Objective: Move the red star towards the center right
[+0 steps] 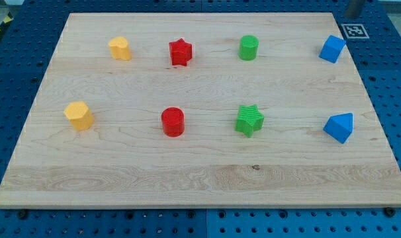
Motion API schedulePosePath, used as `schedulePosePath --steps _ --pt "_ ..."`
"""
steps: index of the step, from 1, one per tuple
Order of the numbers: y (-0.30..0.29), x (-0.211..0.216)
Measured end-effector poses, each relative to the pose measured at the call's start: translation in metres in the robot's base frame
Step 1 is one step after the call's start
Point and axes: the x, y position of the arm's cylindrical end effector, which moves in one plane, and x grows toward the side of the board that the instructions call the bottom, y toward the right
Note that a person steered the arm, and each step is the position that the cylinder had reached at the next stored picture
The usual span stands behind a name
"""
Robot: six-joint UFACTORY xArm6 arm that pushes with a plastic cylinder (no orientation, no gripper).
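The red star (180, 51) lies in the upper row of the wooden board (200, 178), left of centre. It sits between a yellow block (120, 48) on its left and a green cylinder (249, 47) on its right. A dark rod end shows at the view's top right edge, and my tip (352, 14) is just beyond the board's far right corner. The tip is beyond and to the right of the upper blue block (332, 49), far to the right of the red star, and touches no block.
The lower row holds a yellow block (78, 116), a red cylinder (173, 122), a green star (249, 120) and a blue block (339, 127). A blue pegboard surrounds the board. A printed marker tag (353, 30) lies at the top right.
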Motion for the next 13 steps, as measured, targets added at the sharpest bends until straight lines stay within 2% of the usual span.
schedulePosePath --steps 2,3,4,5,6,7,8,9,10,11,12,13 --pt "0.000 0.001" --pt "-0.029 0.009" --pt "-0.095 -0.008" --pt "-0.160 0.039" --pt "-0.257 0.062" --pt "-0.390 0.073" --pt "-0.359 0.154" --pt "-0.261 0.161" --pt "-0.343 0.154" --pt "-0.444 0.213" --pt "-0.423 0.281" --pt "-0.369 0.228"
